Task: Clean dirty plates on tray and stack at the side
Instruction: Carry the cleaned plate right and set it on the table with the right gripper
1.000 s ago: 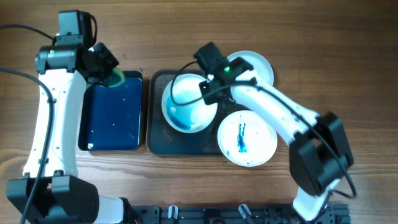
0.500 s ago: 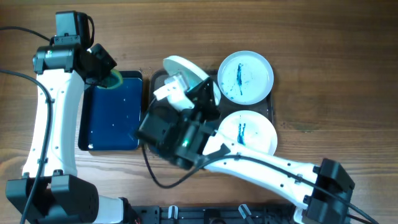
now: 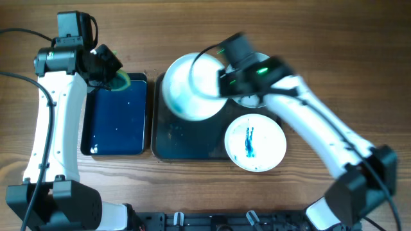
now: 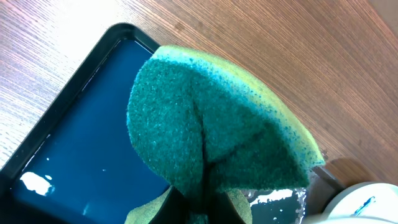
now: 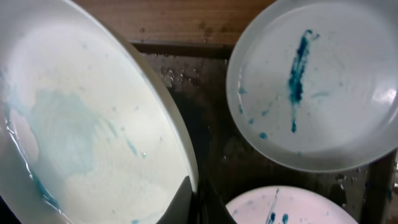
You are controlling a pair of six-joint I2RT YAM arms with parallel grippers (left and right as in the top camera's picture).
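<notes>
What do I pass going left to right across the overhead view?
dark blue tray → smeared plate, held in the right tool → blue-streaked plate. Left out because they overlap: the green sponge over the blue tray's corner, and the large tray under the plates.

Held plate (image 3: 191, 88) up over the tray's left half, tilted, blurred from overhead. Wrist cam: wet face, pale teal smear, right claw (image 5: 191, 198) pinching its rim. Tray (image 3: 183, 142): dark, rect w/ rounded corners, wet. Back plate (image 5: 314, 81) flat at far-right corner, blue streak down the centre, mostly hidden from above. Front plate (image 3: 255, 142) flat at near-right, blue streak mid-face, poking past tray's near edge.
</notes>
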